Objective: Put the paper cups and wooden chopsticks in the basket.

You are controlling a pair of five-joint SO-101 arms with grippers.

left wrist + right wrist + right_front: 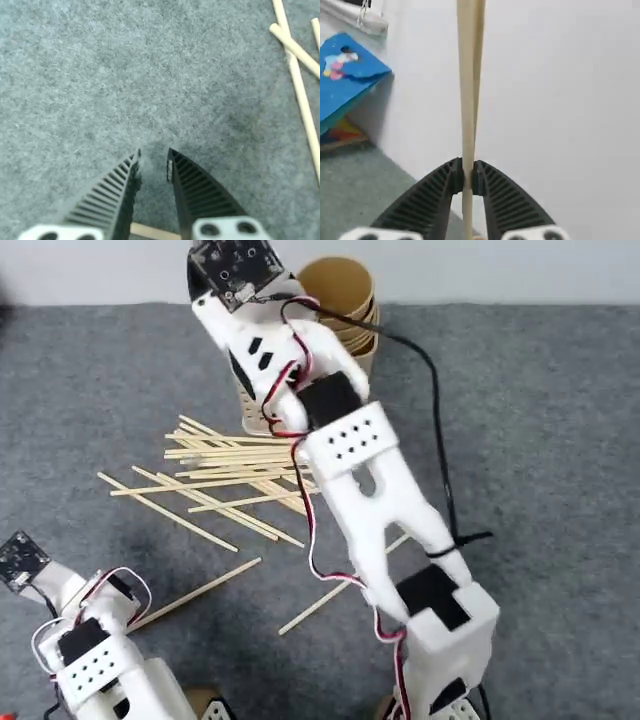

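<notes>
Right gripper [467, 175] is clamped on wooden chopsticks [468, 75], so you're mid-delivery; next line them over the basket [250, 406] and let go.

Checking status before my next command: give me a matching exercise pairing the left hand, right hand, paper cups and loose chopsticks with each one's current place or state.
Things:
1 left hand
2 right hand
3 paper cups
4 loose chopsticks

Place or state:
A scattered on the grey carpet
B shut on the held chopsticks
C stacked near the back wall
D open over the carpet

Pairs: 1-D, 2-B, 3-C, 4-A
</notes>
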